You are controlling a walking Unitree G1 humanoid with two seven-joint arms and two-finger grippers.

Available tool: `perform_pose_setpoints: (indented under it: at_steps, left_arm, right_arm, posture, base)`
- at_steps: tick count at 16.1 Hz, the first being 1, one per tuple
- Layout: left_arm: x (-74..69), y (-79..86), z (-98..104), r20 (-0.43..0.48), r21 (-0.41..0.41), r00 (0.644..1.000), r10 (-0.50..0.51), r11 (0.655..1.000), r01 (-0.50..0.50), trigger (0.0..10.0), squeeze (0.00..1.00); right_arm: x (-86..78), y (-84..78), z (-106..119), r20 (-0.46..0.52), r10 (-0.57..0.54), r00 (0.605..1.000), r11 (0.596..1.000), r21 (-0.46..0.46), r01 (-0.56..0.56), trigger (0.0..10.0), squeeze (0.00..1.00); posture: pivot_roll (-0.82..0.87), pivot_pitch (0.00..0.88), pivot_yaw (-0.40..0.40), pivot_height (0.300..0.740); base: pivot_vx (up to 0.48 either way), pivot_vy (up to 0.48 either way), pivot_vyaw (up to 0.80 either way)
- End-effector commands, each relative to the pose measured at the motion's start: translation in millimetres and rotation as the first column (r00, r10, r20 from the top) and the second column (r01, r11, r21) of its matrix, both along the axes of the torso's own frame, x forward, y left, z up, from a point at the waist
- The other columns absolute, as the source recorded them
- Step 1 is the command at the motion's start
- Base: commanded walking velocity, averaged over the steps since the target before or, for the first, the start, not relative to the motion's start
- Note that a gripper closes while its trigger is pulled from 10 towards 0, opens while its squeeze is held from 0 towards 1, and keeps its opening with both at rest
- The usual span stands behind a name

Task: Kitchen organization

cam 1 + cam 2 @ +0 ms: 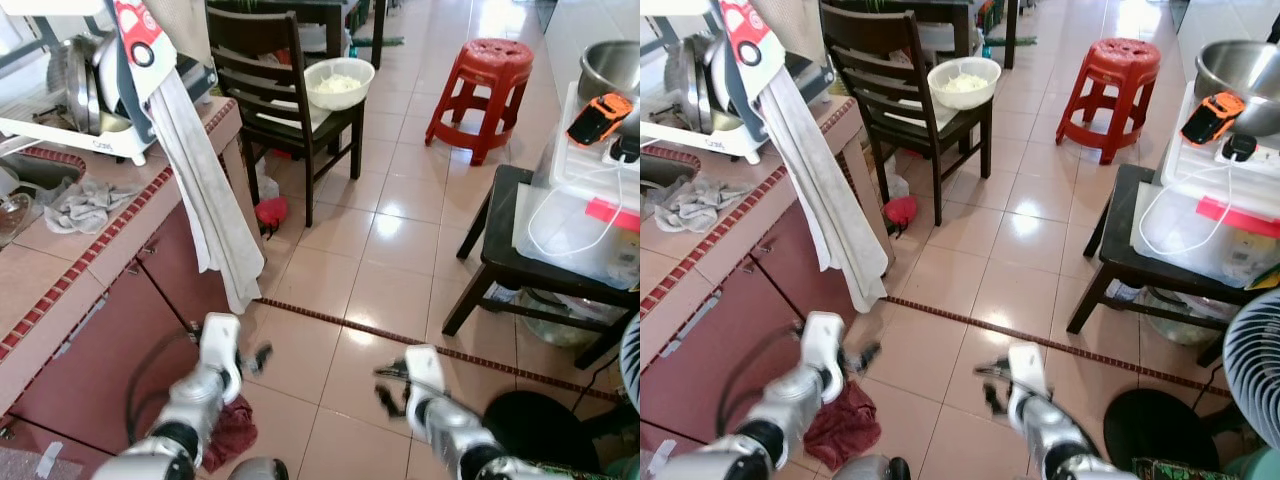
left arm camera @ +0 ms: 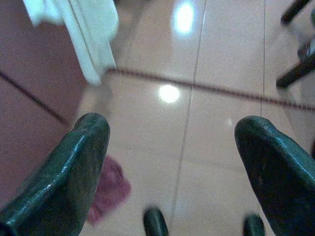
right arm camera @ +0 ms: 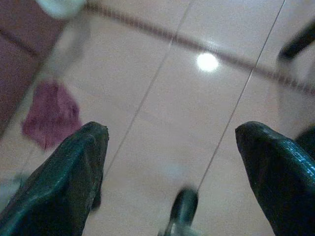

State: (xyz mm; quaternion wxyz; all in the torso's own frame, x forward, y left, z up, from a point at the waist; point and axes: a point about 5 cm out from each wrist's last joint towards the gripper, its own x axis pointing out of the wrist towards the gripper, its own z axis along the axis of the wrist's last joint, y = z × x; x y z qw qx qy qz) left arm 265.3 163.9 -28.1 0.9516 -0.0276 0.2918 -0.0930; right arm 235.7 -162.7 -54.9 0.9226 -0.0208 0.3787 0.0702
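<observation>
1. Lying crumpled on the tiled floor (image 1: 330, 290) at the foot of the cabinet is a dark red cloth (image 1: 845, 425), the likeliest thing to be tidied; it sits just beside the left arm, behind the left claw.
2. The left claw (image 2: 172, 147) hangs low over the floor with its fingers spread wide and nothing between them; the red cloth shows beyond one finger.
3. The right claw (image 3: 170, 147) is likewise wide open and empty, held over bare tile, with the cloth off to one side.
4. On the worktop (image 1: 60, 270) stand a dish rack (image 1: 95, 95) with plates and a grey rag (image 1: 85, 205); a long white towel (image 1: 205, 200) hangs down over its end.
5. Further out, a dark wooden chair (image 1: 275, 95) carries a white bowl (image 1: 338, 82), a red plastic stool (image 1: 482, 90) stands well apart, and a low black table (image 1: 500, 250) bears a clear plastic box (image 1: 575, 225).
6. Judging by this, the robot is at the approach step, nothing grasped. The next move probably calls for bending lower and bringing the left claw down over the cloth.
</observation>
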Motion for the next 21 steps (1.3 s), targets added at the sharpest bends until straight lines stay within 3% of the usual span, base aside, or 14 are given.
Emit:
perform_pose_setpoints:
  at_steps: [1, 3, 5, 6, 8, 9, 10, 11, 12, 14, 16, 18, 21]
  left_arm:
    - [9.6, 9.3, 15, 0.109, -0.053, 0.994, 0.015, 0.999, -0.010, 10.0, 0.00]
    - [9.0, 21.0, 32, 0.261, -0.125, 0.964, 0.053, 0.992, -0.020, 10.0, 0.00]
    - [-3.4, 23.6, 44, 0.328, -0.135, 0.943, 0.056, 0.991, -0.012, 10.0, 0.00]
    - [-11.6, 23.1, 51, 0.347, -0.139, 0.935, 0.071, 0.990, -0.024, 10.0, 0.00]
    - [-26.9, 22.6, 68, 0.412, -0.137, 0.909, 0.065, 0.991, -0.009, 10.0, 0.00]
    - [-34.6, 24.1, 77, 0.440, -0.125, 0.896, 0.064, 0.992, -0.010, 10.0, 0.00]
    - [-41.7, 18.3, 83, 0.436, -0.186, 0.897, 0.072, 0.982, 0.012, 10.0, 0.00]
    - [-46.1, 14.7, 90, 0.456, -0.174, 0.889, 0.050, 0.984, 0.034, 10.0, 0.00]
    - [-46.5, 15.4, 95, 0.479, -0.127, 0.877, 0.033, 0.991, 0.032, 10.0, 0.00]
    - [-34.9, 19.9, 110, 0.493, -0.144, 0.865, 0.090, 0.989, -0.020, 10.0, 0.00]
    - [-22.9, 15.6, 110, 0.450, -0.105, 0.887, 0.105, 0.992, -0.064, 10.0, 0.00]
    - [-20.4, 14.1, 113, 0.406, -0.083, 0.909, 0.089, 0.995, -0.060, 10.0, 0.00]
    - [-16.4, 13.7, 122, 0.469, -0.085, 0.875, 0.116, 0.993, -0.086, 10.0, 0.00]
  right_arm:
    - [20.6, -5.6, 18, 0.137, 0.029, 0.990, 0.998, -0.063, -0.020, 10.0, 0.00]
    - [28.9, -17.6, 38, 0.309, -0.024, 0.951, 0.999, 0.037, 0.013, 10.0, 0.00]
    - [18.9, -18.2, 48, 0.417, 0.097, 0.904, 0.993, -0.104, -0.059, 10.0, 0.00]
    - [12.7, -22.3, 53, 0.450, 0.083, 0.889, 0.992, -0.127, -0.029, 10.0, 0.00]
    - [5.1, -28.8, 73, 0.542, -0.019, 0.840, 0.998, -0.046, 0.053, 10.0, 0.00]
    - [1.4, -32.1, 93, 0.626, -0.057, 0.778, 0.995, -0.028, 0.095, 10.0, 0.00]
    - [-1.2, -34.1, 108, 0.663, -0.056, 0.747, 0.993, -0.042, 0.111, 10.0, 0.00]
    - [-5.8, -35.4, 119, 0.683, -0.055, 0.728, 0.990, -0.058, 0.130, 10.0, 0.00]
    - [-10.4, -36.3, 126, 0.690, -0.064, 0.721, 0.986, -0.067, 0.151, 10.0, 0.00]
    - [-18.5, -25.1, 135, 0.694, 0.046, 0.718, 0.983, -0.161, 0.092, 10.0, 0.00]
    - [-13.3, -21.1, 136, 0.681, 0.026, 0.732, 0.987, -0.134, 0.089, 10.0, 0.00]
    - [-9.3, -19.8, 142, 0.682, 0.016, 0.731, 0.988, -0.122, 0.093, 10.0, 0.00]
    - [1.8, -17.0, 148, 0.696, 0.017, 0.717, 0.990, -0.114, 0.088, 10.0, 0.00]
  posture:
    - [-0.04, 0.000, 0.075, 0.740]
    - [-0.04, 0.000, 0.068, 0.740]
    - [-0.04, 0.000, 0.067, 0.740]
    - [-0.04, 0.000, 0.067, 0.740]
    - [-0.04, 0.000, 0.070, 0.740]
    - [-0.04, 0.000, 0.070, 0.740]
    - [-0.04, 0.000, 0.070, 0.740]
    - [-0.04, 0.000, 0.076, 0.740]
    - [-0.05, 0.000, 0.074, 0.740]
    - [-0.05, 0.000, 0.077, 0.740]
    - [-0.06, 0.000, 0.079, 0.740]
    - [-0.06, 0.000, 0.080, 0.740]
    - [-0.05, 0.000, 0.082, 0.740]
  base:
    - [0.000, 0.000, 0.00]
    - [0.000, 0.000, 0.00]
    - [0.000, 0.000, 0.00]
    - [0.000, 0.000, 0.00]
    - [0.000, 0.000, 0.00]
    - [0.000, 0.000, 0.00]
    - [0.000, 0.000, 0.00]
    - [0.000, 0.000, 0.00]
    - [0.000, 0.000, 0.00]
    - [0.000, 0.000, 0.00]
    - [0.000, 0.000, 0.80]
    - [0.000, 0.000, 0.80]
    - [0.000, 0.000, 0.80]
